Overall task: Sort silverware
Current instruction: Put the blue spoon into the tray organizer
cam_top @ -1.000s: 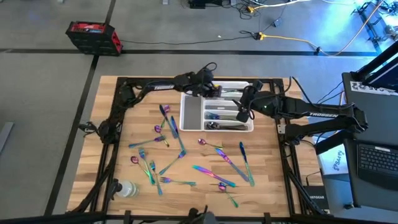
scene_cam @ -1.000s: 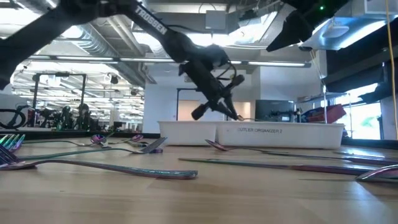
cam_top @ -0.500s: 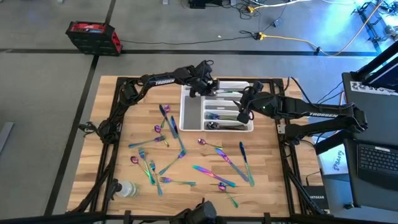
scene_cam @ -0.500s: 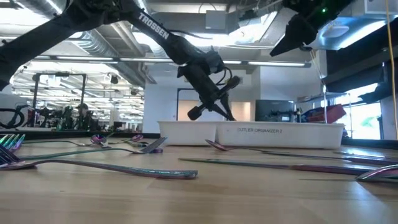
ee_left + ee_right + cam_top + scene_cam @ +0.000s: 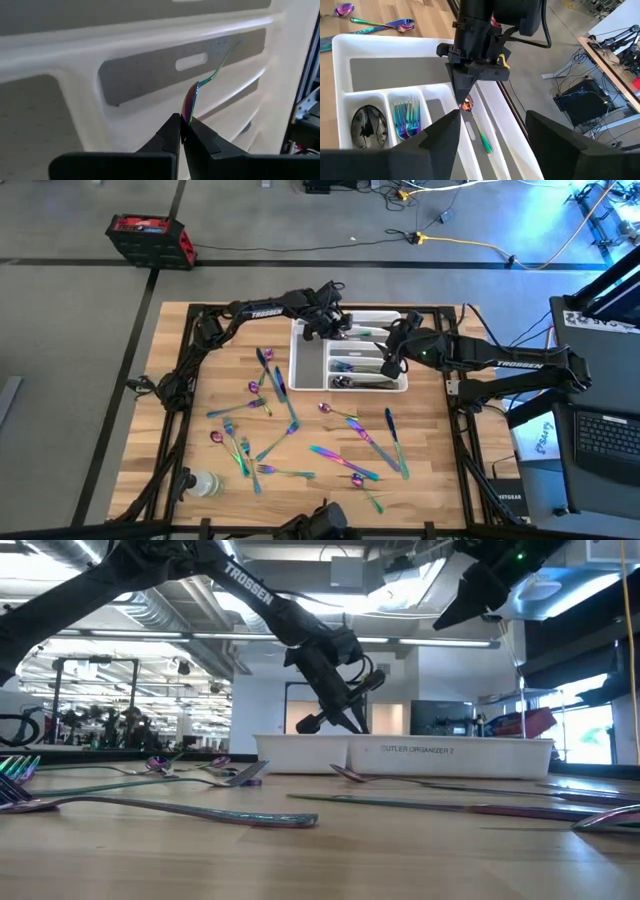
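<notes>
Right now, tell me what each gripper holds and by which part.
The left gripper pinches a spoon by its bowl, over the white tray. The right gripper is open, holding nothing.

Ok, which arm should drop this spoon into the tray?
Left. Its pincer already holds the spoon over the tray; the right pincer hovers open and empty beside it.

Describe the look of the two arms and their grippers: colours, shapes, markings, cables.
Both arms are dark, near-black, built of slim jointed links. White TROSSEN lettering runs along the left arm and the right arm. The left gripper has a blocky black body with a yellow tab, looped black cables, and fingers tapering to points. The right gripper's fingers are broad, dark and flat.
</notes>
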You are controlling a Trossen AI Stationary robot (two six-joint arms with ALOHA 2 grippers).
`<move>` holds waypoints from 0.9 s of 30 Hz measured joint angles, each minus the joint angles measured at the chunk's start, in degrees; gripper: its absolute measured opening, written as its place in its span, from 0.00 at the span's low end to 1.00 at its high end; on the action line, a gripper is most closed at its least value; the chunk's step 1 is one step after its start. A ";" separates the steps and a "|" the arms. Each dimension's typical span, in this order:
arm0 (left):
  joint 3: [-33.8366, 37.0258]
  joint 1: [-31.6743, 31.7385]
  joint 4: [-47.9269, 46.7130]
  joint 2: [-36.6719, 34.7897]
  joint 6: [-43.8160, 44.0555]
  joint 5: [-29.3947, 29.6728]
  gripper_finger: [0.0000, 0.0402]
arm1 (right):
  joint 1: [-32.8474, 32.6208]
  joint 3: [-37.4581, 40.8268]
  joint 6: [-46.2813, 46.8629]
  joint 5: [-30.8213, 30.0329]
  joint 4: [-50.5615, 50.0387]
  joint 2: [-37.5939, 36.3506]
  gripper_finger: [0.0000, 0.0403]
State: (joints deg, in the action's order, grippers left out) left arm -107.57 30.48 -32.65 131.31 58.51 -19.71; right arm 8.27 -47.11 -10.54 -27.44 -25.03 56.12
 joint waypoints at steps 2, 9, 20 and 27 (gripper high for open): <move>0.00 0.02 -0.11 0.00 -0.01 0.00 0.00 | 0.00 0.00 0.19 0.00 -0.09 0.00 0.52; 0.00 0.22 -1.09 0.00 -0.65 0.44 0.00 | 0.00 0.00 0.24 0.00 -0.20 0.00 0.52; 0.02 0.35 -0.56 0.00 -0.81 4.54 0.06 | 0.00 0.00 0.24 1.16 -0.23 0.00 0.52; 0.07 0.35 3.23 -0.08 -4.22 3.96 0.23 | 0.00 -0.02 1.28 1.57 -0.80 0.00 0.52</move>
State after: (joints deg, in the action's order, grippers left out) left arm -107.50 30.83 -29.42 131.22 54.28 -15.75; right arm 8.27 -47.13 -9.26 -25.87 -25.82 56.12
